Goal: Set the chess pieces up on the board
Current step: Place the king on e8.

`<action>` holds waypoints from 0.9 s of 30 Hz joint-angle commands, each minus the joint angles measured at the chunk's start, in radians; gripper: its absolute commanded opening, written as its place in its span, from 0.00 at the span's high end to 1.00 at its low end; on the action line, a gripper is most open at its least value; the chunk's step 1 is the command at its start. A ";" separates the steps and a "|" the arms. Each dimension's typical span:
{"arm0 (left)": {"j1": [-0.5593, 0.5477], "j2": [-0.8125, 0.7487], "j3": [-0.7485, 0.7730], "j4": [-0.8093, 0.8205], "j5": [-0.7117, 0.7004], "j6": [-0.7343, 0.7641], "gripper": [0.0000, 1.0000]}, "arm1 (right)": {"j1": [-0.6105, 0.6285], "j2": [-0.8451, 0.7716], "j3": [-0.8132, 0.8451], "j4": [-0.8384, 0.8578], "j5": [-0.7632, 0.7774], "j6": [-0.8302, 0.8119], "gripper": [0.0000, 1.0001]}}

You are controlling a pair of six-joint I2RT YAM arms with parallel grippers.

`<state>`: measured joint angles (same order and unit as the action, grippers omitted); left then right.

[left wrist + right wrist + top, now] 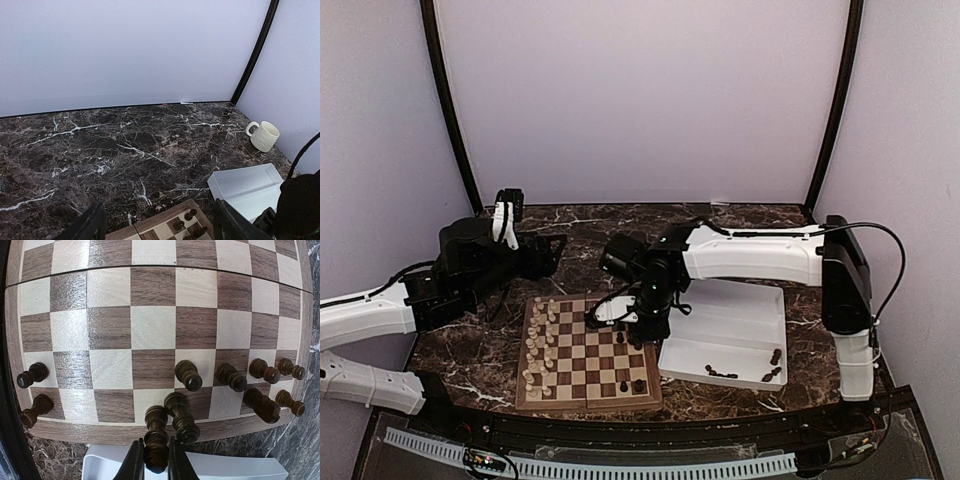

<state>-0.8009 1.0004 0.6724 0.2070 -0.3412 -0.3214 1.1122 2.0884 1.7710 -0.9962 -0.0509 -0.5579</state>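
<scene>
Nearest sits the board on the marble table, with cream pieces ranked in two files along its left side. On its right side stand dark pieces: two at the near end, and a cluster towards the far end. Just right of the board lies the white tray, with loose pieces scattered along its near wall.

The right claw hangs over the board's right edge beside that cluster, its fingers clamped on the held piece, a dark one. I cannot tell whether its base touches the wood.

Farther back, past the board's far left corner, the left claw hovers above the table, fingers wide apart and empty. Far right, beyond the tray, a cream mug stands upright near the wall.
</scene>
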 commanded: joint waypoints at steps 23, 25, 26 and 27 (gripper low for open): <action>0.005 -0.010 -0.009 0.011 -0.001 0.006 0.25 | 0.022 0.028 0.033 -0.009 -0.018 0.006 0.98; 0.005 -0.013 -0.010 0.011 -0.002 0.004 0.24 | 0.026 0.024 0.031 -0.005 -0.014 0.008 0.93; 0.005 -0.015 -0.012 0.011 -0.002 0.004 0.24 | 0.027 0.023 0.031 -0.005 -0.010 0.009 0.91; 0.005 -0.016 -0.013 0.011 -0.003 0.003 0.25 | 0.027 0.022 0.032 -0.005 -0.007 0.010 0.89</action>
<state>-0.8009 1.0004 0.6720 0.2070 -0.3408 -0.3214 1.1282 2.1021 1.7866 -0.9958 -0.0586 -0.5556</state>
